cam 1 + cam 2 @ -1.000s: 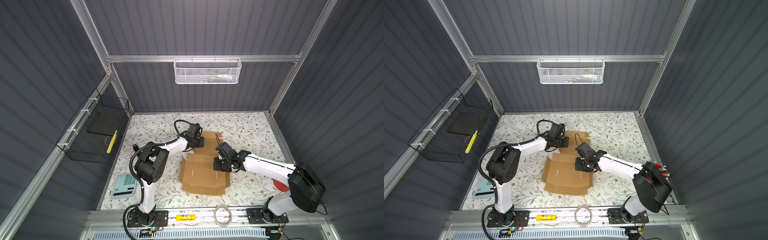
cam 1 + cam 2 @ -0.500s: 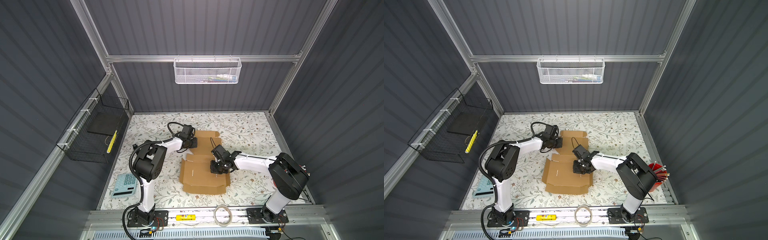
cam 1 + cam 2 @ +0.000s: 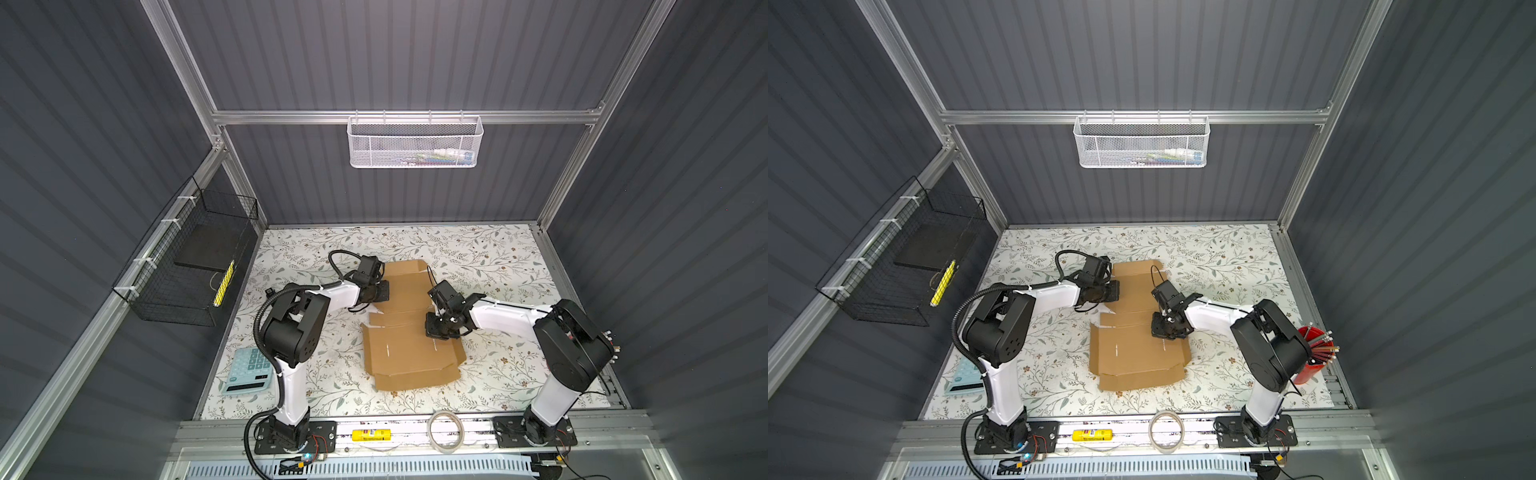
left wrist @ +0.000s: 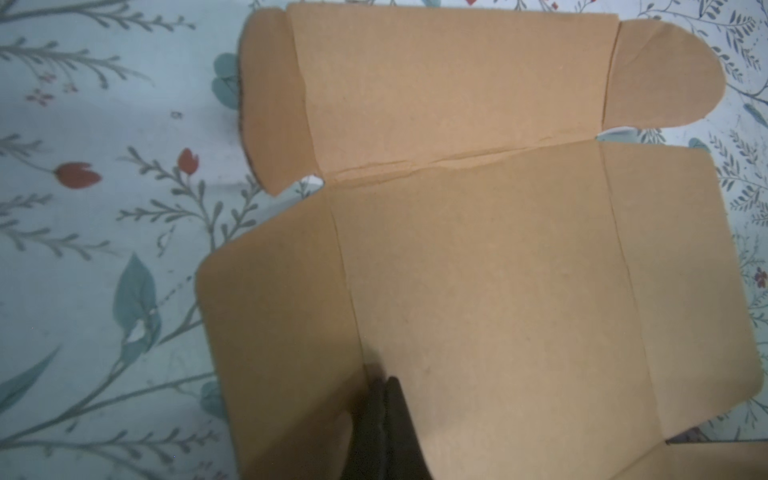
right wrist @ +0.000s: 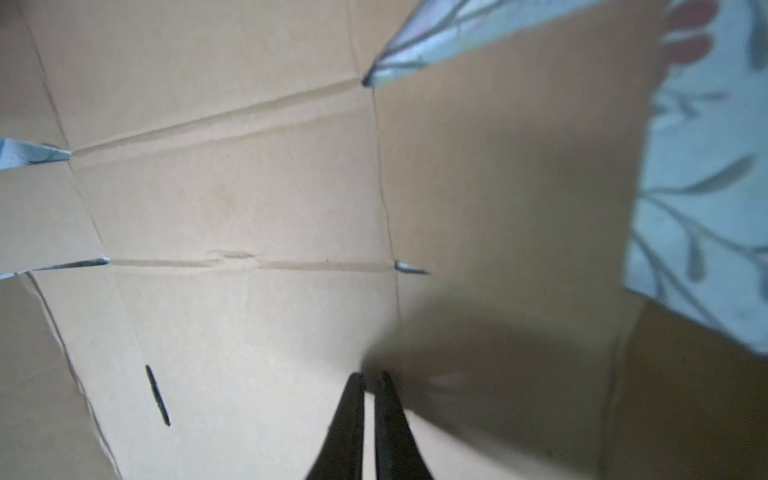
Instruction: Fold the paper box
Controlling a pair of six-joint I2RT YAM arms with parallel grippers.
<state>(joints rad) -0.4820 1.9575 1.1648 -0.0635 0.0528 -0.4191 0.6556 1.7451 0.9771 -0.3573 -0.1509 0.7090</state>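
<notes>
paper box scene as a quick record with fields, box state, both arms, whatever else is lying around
box: paper box, brown cardboard, spread mostly flat on the floral table, not yet folded up
slits: two, in the near panel
left gripper: jaws shut, tips on a crease of the far part
right gripper: jaws shut to a thin slit, nothing seen between them, tips beside a side crease
side flap: seems lifted next to the right jaws, blurred
other items: calculator, tape roll, red pencil cup
</notes>
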